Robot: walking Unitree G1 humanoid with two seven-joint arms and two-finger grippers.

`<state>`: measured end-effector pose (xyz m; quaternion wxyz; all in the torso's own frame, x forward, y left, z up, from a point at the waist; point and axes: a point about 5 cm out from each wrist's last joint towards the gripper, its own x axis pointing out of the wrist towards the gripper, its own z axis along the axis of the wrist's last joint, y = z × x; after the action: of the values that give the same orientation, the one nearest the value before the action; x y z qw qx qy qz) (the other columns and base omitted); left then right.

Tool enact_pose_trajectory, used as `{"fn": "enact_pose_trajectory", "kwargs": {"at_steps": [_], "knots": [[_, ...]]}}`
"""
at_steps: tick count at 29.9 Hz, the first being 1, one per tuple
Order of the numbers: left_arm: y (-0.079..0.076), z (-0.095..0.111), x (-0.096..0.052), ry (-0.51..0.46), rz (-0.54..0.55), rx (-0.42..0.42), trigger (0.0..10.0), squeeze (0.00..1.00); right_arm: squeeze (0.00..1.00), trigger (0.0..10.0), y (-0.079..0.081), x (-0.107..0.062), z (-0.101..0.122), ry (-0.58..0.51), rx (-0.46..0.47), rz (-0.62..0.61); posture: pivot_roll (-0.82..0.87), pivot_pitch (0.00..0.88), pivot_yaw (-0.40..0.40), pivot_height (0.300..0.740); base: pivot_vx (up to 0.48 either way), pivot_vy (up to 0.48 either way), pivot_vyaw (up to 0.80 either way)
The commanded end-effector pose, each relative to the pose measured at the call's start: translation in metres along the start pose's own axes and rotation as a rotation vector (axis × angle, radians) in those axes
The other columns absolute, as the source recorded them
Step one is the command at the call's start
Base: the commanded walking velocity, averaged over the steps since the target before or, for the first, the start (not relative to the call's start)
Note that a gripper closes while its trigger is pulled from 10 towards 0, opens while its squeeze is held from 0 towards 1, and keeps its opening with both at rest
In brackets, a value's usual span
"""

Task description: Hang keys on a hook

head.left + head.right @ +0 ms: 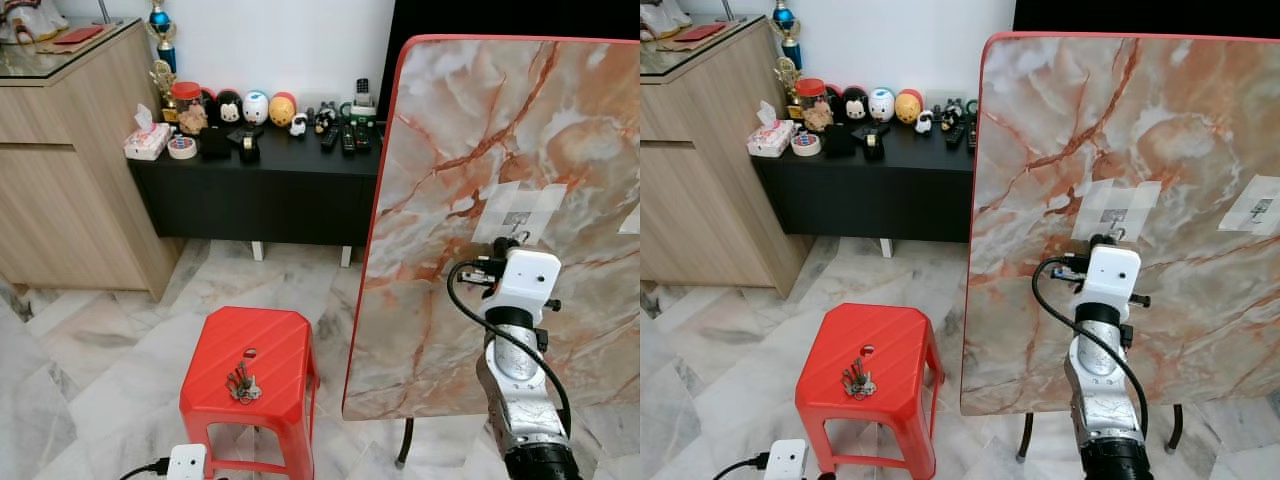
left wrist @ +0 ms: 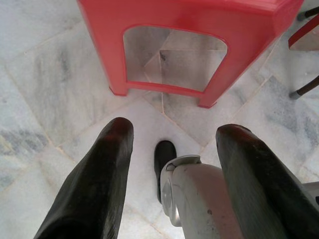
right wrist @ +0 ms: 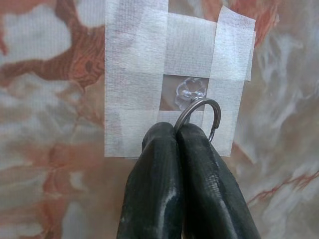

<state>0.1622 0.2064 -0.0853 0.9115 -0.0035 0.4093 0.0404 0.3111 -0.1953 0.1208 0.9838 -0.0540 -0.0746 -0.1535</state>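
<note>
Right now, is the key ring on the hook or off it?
Cannot tell. The right gripper pinches the key ring against the clear hook; the ring's top overlaps the hook.

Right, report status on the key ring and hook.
Right gripper shut on metal key ring, held at clear plastic hook taped to the marble board. Left gripper open, low by red plastic stool. Another key bunch on stool.

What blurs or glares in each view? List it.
Right wrist view: ring and clear hook sharp, right gripper fingers softer. Left wrist view: left gripper blurred, stool crisp. Eye views: evenly lit, soft sheen on the board.
</note>
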Motion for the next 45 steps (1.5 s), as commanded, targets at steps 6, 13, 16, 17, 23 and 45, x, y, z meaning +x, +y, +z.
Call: {"fn": "enact_pose_trajectory", "kwargs": {"at_steps": [6, 13, 16, 17, 23, 45], "knots": [[-0.003, -0.003, 0.0, 0.011, -0.006, 0.01, 10.0, 0.0, 0.0, 10.0, -0.003, 0.009, 0.005, -0.004, -0.019, -0.024, 0.03, 0.0, -0.046, 0.74, 0.0, 0.0, 0.0], [-0.003, -0.002, 0.0, 0.013, -0.006, 0.016, 10.0, 0.0, 0.0, 10.0, -0.006, 0.013, 0.002, 0.033, -0.047, -0.027, 0.03, 0.0, -0.041, 0.74, 0.0, 0.0, 0.0], [-0.002, -0.002, 0.0, 0.013, -0.004, 0.016, 10.0, 0.0, 0.0, 10.0, -0.006, 0.015, 0.003, 0.034, -0.056, -0.03, 0.03, 0.0, -0.041, 0.74, 0.0, 0.0, 0.0], [-0.002, -0.002, 0.0, 0.012, -0.004, 0.015, 10.0, 0.0, 0.0, 10.0, -0.006, 0.015, 0.003, 0.035, -0.055, -0.032, 0.03, 0.0, -0.041, 0.74, 0.0, 0.0, 0.0], [-0.002, -0.001, 0.0, 0.009, -0.005, 0.014, 10.0, 0.0, 0.0, 10.0, -0.005, 0.016, 0.001, 0.049, -0.061, -0.03, 0.04, 0.0, -0.043, 0.74, 0.0, 0.0, 0.0], [-0.003, -0.002, 0.0, 0.005, -0.002, 0.006, 10.0, 0.0, 0.0, 10.0, -0.003, 0.024, -0.004, 0.112, -0.098, 0.011, 0.04, 0.0, -0.045, 0.74, 0.0, 0.0, 0.0]]}}
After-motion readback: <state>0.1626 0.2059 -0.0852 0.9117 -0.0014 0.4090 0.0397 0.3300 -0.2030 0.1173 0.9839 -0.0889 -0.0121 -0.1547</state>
